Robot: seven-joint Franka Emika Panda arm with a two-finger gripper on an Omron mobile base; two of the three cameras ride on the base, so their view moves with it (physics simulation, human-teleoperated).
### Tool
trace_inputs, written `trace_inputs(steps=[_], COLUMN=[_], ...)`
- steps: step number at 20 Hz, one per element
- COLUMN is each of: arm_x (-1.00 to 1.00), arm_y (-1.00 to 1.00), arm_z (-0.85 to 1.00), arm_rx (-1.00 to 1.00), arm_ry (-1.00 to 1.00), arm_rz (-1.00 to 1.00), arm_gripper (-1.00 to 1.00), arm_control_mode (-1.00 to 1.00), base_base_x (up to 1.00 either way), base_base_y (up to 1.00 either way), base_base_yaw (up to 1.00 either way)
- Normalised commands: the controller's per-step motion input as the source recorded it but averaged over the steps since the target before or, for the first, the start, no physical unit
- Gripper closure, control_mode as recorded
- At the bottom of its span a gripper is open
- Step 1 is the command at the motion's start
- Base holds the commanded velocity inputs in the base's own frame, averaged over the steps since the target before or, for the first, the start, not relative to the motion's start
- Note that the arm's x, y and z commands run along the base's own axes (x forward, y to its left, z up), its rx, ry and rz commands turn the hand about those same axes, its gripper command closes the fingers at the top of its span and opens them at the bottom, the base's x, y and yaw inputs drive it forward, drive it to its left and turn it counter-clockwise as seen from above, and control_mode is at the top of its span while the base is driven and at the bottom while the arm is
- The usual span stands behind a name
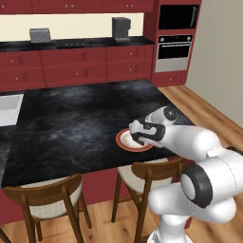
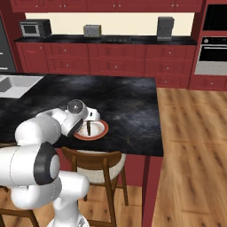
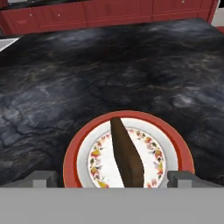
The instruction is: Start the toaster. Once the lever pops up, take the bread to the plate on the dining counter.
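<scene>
Bread is on the plate, standing on edge, roughly upright across the white floral centre. The plate sits on the dining tabletop, near the edge closest to the robot, above a wooden stool.

The end effector hangs directly over the plate. The hand view shows its two fingertips spread wide, one at each side of the slice with clear gaps between, so it is released and grasping nothing. The right base view agrees: bread stands free on the plate just off the hand.

The toaster is well away on the back worktop; its lever is too small to read from here.

Judgement: toasting and carry look done, and the drop-off is effectively complete. What is left is only to pull the arm up and clear without knocking the slice over. Risk: the slice balanced on edge may tip flat, though it should land on the plate.
</scene>
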Motion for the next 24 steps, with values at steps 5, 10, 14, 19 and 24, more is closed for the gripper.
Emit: trace_inputs(steps=[5, 10, 14, 19, 24], arm_x=[-0.24, -0.36, -0.38, -0.51, -0.60], arm_y=[0.00, 0.00, 0.00, 0.00, 0.00], arm_z=[0.56, 0.46, 0.41, 0.33, 0.18], arm_rx=[0.00, 0.00, 0.00, 0.00, 0.00], arm_ry=[0.09, 0.14, 0.12, 0.07, 0.00], arm_rz=[-0.09, -0.08, -0.05, -0.01, 0.00], arm_gripper=[-1.00, -1.00, -1.00, -1.00, -1.00], arm_control_mode=[-1.00, -1.00, -1.00, -1.00, -1.00], base_base_x=[0.00, 0.00, 0.00, 0.00, 0.00], base_base_y=[0.00, 0.00, 0.00, 0.00, 0.00], base_base_yaw=[0.00, 0.00, 0.00, 0.00, 0.00])
